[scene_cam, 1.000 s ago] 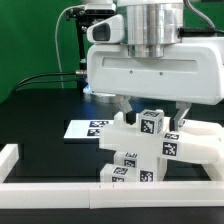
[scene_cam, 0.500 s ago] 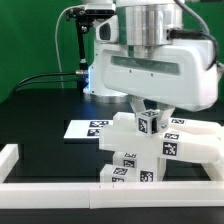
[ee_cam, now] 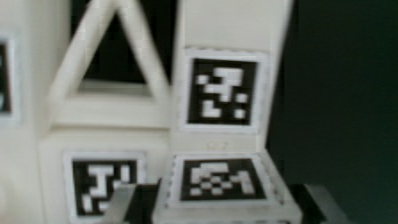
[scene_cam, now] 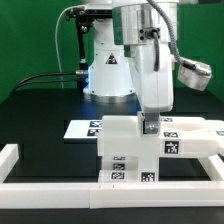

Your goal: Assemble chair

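Judging from the exterior view, the gripper (scene_cam: 150,124) is down on the top of the chair (scene_cam: 135,148), its fingers seemingly clamped on a small tagged piece at the structure's upper edge; the chair stands near the front of the black table (scene_cam: 40,110), just behind the low white border rail (scene_cam: 60,184), with the marker board (scene_cam: 88,128) lying flat behind it on the exterior view's left; a twist or sideways pull by the arm could drag or tip the whole stepped assembly, since nothing but the rail seems to brace it; open room lies toward the exterior view's left and rear, while the rail hems in the front.

Turning to the wrist view, tagged white blocks of the chair fill the frame, one tag (ee_cam: 221,92) above another (ee_cam: 215,180); dark finger shapes sit at the frame's edge, too blurred to confirm contact; a shallow pinch there could slip off under load.
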